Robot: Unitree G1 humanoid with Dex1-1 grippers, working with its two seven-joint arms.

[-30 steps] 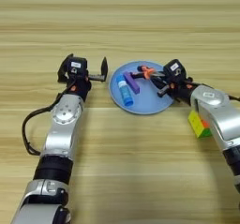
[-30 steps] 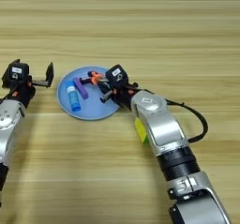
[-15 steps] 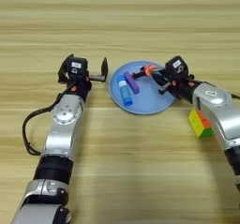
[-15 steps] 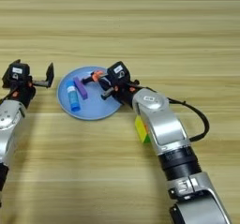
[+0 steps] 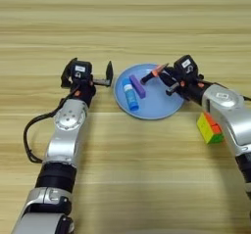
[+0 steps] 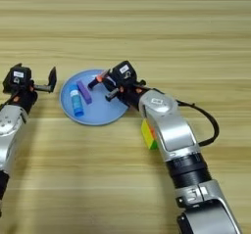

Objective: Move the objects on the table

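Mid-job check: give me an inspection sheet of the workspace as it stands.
Surface: wooden table.
Job's things: glue stick and purple bar lie on the blue plate; pliers over the plate's far rim; cube on the table beside the right forearm.
Clutter: nothing seen.
Grippers: left gripper open, left of the plate; right gripper shut on pliers.
Cables: black cable along the right arm.
Surroundings: nothing seen.
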